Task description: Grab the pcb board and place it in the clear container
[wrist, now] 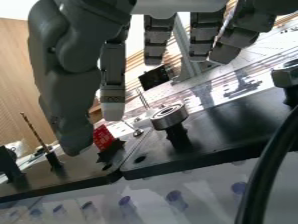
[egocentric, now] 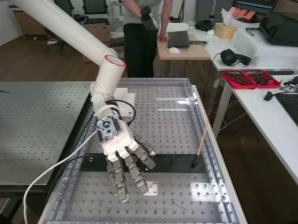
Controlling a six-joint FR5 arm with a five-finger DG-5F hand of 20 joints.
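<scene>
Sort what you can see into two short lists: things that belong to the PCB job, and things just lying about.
Belongs to the job:
- dark-fingered robot hand
- small, flat red board, probably the PCB

Just lying about, as far as I can judge:
- silver metal ring on a black peg
- two red plastic trays

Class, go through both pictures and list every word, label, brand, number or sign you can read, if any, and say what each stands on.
None: no text can be read with certainty.
Small red piece: any marks are too small to read.
Fingers: any marks are too small to read.
Red trays: no lettering can be made out.
</scene>
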